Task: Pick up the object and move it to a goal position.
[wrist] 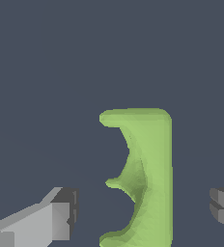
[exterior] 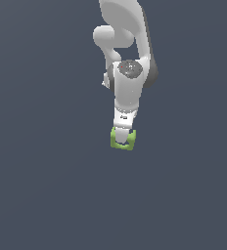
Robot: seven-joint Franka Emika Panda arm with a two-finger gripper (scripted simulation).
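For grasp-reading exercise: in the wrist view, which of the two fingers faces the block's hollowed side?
The finger showing a light grey body. The green block turns its hollow toward it; the other finger, only a dark pad, faces the flat side.

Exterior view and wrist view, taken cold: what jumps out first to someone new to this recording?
The lime-green block is the only colour against a flat dark grey ground, sitting just below the middle of the exterior view at the tip of the white arm reaching down from the top edge. In the wrist view it fills the space between the hand's two fingers, which stand apart on either side without visibly touching it.
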